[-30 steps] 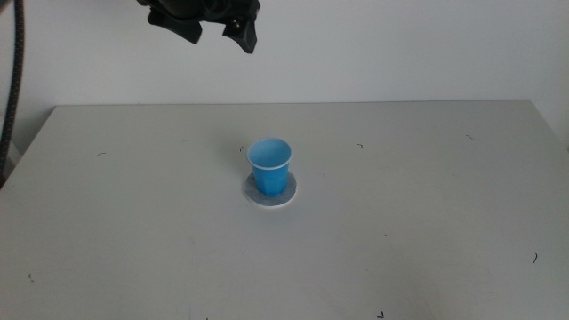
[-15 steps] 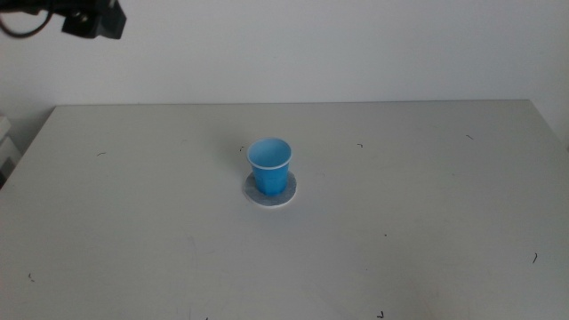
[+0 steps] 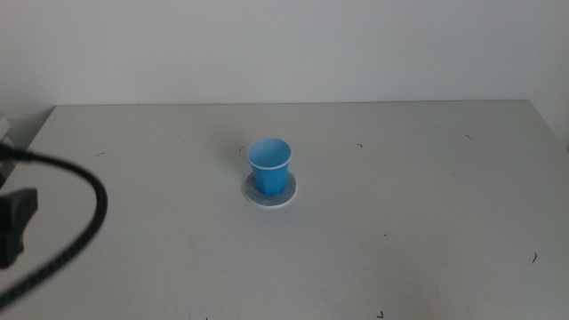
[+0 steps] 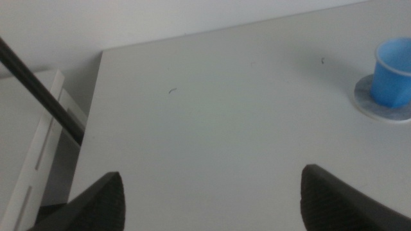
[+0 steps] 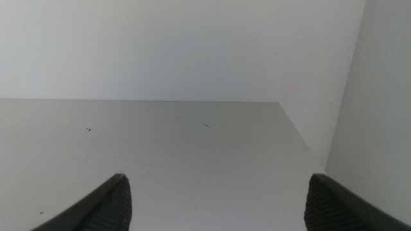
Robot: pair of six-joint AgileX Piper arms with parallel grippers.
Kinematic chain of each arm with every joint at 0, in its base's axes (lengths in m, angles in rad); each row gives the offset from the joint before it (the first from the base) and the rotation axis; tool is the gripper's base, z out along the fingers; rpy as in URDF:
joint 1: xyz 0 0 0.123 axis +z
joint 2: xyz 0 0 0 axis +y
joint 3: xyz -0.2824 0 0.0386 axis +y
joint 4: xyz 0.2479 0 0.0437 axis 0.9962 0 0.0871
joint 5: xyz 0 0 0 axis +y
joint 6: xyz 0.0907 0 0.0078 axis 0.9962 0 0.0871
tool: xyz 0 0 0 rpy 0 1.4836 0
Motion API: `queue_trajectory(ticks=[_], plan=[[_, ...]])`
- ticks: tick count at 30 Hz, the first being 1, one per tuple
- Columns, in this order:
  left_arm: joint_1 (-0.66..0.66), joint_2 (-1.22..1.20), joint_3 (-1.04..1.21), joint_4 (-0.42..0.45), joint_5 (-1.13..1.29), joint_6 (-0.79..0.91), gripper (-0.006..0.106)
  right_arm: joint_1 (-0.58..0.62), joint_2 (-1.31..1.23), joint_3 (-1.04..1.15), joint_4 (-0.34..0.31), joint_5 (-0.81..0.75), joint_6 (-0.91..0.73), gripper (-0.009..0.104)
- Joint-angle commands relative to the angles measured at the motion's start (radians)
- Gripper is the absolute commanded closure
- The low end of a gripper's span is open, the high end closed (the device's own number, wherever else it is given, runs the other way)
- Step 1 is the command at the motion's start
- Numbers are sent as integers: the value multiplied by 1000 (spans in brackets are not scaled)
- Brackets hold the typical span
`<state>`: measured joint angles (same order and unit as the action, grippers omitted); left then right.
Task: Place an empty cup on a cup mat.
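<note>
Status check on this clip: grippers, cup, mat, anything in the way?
Left gripper open, empty, near the table's left edge. Right gripper open, empty, by the table's right edge. Cup upright on cup mat. Nothing nearby.

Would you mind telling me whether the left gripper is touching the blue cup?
Apart. The left wrist view shows the left gripper open, bare table separating it from the cup, which stands on the cup mat.
</note>
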<state>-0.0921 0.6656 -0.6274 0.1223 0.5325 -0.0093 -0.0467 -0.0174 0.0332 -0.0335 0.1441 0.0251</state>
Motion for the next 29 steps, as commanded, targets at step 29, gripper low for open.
queue_trajectory(ticks=[29], plan=[[22, -692, 652, -21, -303, -135, -5, 2, -19, -12, -9, -78, -8, 1]])
